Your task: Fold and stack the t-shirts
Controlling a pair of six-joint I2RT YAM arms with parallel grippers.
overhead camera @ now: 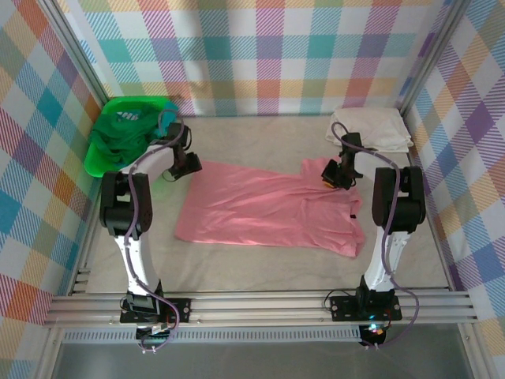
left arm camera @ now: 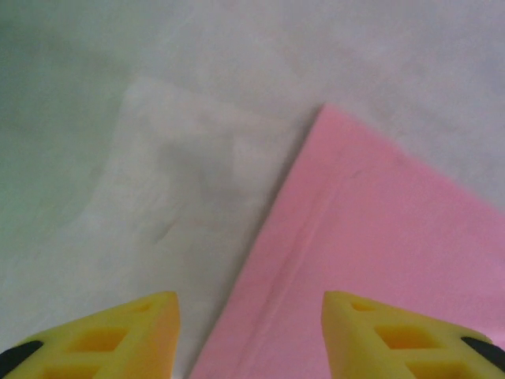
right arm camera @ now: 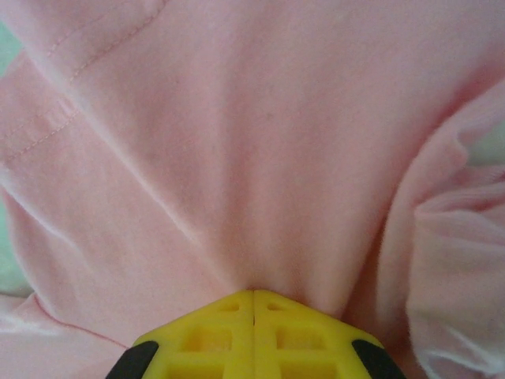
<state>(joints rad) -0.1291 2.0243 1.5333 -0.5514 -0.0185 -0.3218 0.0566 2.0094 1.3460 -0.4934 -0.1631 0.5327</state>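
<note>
A salmon-pink t-shirt [overhead camera: 260, 205] lies spread across the middle of the table, wrinkled at its right end. My left gripper [overhead camera: 189, 164] hovers at the shirt's far left corner. In the left wrist view its yellow fingers [left arm camera: 134, 328] stand apart, open [left arm camera: 251, 304], and the pink corner [left arm camera: 379, 237] lies on the table below them. My right gripper [overhead camera: 331, 175] is at the shirt's far right end. There the jaws are shut [right arm camera: 253, 292] on a pinch of pink cloth [right arm camera: 260, 158] that creases toward them. A folded cream-white t-shirt [overhead camera: 371, 128] sits at the back right.
A bright green bin [overhead camera: 96, 162] at the back left holds dark green and teal shirts [overhead camera: 126, 133]. Plaid walls close in the table on three sides. A metal rail [overhead camera: 260, 304] carries both arm bases along the near edge.
</note>
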